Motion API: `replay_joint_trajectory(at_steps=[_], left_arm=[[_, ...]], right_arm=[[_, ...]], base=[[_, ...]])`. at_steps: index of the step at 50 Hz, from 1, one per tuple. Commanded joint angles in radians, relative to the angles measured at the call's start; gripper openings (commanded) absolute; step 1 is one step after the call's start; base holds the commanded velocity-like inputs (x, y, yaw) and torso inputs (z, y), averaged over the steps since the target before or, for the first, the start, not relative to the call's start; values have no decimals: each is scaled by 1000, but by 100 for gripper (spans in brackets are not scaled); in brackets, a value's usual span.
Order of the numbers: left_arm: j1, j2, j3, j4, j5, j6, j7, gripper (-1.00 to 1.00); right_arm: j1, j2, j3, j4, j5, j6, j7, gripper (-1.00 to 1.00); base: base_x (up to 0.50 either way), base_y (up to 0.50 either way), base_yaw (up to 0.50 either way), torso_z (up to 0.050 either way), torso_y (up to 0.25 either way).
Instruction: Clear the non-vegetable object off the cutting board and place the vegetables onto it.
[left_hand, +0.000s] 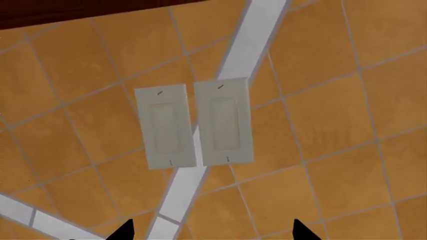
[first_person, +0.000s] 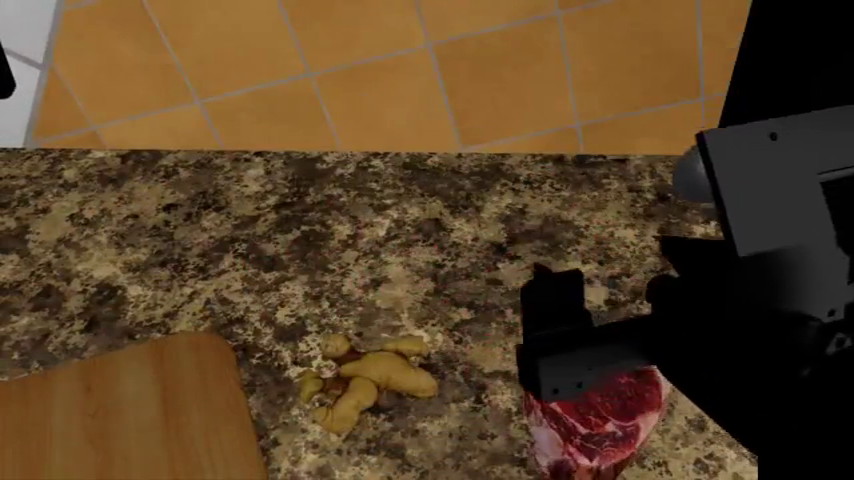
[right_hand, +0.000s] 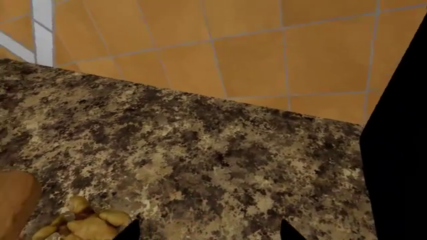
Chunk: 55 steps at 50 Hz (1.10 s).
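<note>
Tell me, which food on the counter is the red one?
The steak, lying on the speckled counter under the right gripper. It is red with white fat; the ginger beside it is knobbly and yellow-tan.

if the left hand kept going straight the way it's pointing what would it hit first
Probably the pair of white rectangular wall switch plates on the orange tiled wall; they sit dead ahead of the left hand, though how far off is unclear.
</note>
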<state>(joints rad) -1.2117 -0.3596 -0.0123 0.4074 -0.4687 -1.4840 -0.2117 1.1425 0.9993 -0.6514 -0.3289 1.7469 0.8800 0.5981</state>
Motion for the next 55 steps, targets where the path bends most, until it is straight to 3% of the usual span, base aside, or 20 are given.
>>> replay_joint_trajectory(at_steps=[1, 13, 25, 40, 55], left_arm=[[-10, 22, -30, 0, -24, -11, 24, 100], [-20, 16, -24, -7, -33, -11, 14, 100], [-25, 15, -24, -23, -42, 10, 15, 100], [-10, 2, -10, -33, -42, 32, 7, 100], [-24, -2, -3, -31, -52, 24, -4, 100]], right_arm=[[130, -81, -2, -112, 91, 97, 46, 100], [298, -169, -115, -63, 71, 290, 54, 100], [487, -331, -257, 80, -78, 530, -179, 100], [547, -435, -400, 143, -340, 517, -512, 100], [536, -466, -465, 175, -424, 460, -627, 100]], base=[[0, 0, 0, 0, 0], [0, 0, 0, 0, 0], [0, 0, 0, 0, 0], [0, 0, 0, 0, 0], [0, 0, 0, 0, 0]])
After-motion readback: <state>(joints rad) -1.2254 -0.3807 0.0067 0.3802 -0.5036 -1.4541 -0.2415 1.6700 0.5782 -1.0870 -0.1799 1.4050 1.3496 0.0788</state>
